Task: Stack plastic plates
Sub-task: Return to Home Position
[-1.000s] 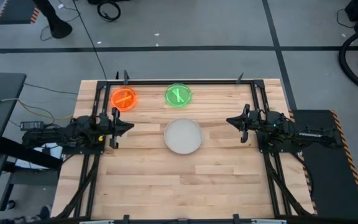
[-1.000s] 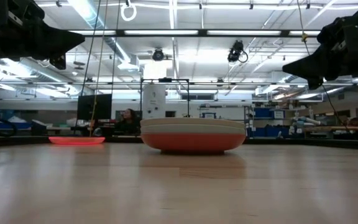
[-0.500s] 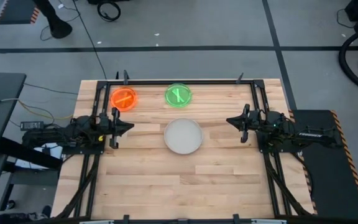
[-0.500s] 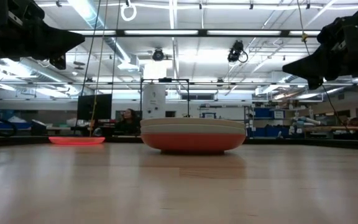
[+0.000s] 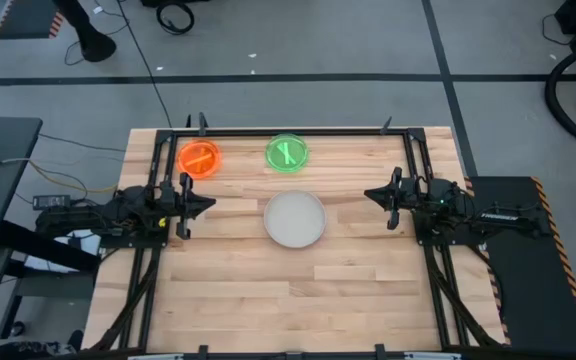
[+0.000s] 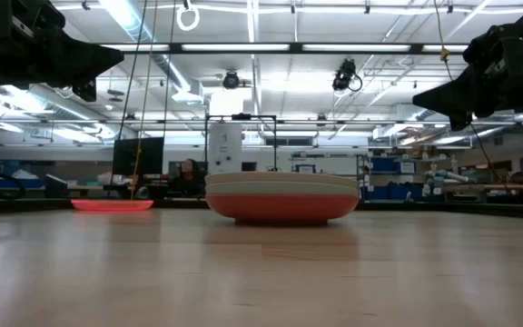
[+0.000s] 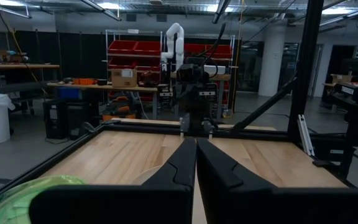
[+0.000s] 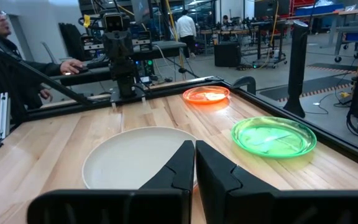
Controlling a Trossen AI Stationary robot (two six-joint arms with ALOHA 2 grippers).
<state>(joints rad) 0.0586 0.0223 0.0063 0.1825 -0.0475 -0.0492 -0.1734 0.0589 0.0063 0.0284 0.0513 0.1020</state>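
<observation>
A stack of larger plates, beige on top (image 5: pixel 294 219) and red-orange at the bottom (image 6: pixel 281 208), rests on the table's middle. A small neon orange plate (image 5: pixel 199 158) and a small neon green plate (image 5: pixel 287 153) lie flat near the far edge. My left gripper (image 5: pixel 211 203) hovers shut at the table's left side, level with the stack. My right gripper (image 5: pixel 368 194) hovers shut at the right side, facing the stack (image 8: pixel 138 157). Both are raised above the table and touch nothing.
A black metal frame (image 5: pixel 288 131) runs along the table's far edge and both sides. Bare wood lies between the stack and the near edge. In the right wrist view a person (image 8: pixel 5 50) sits beyond the table's left side.
</observation>
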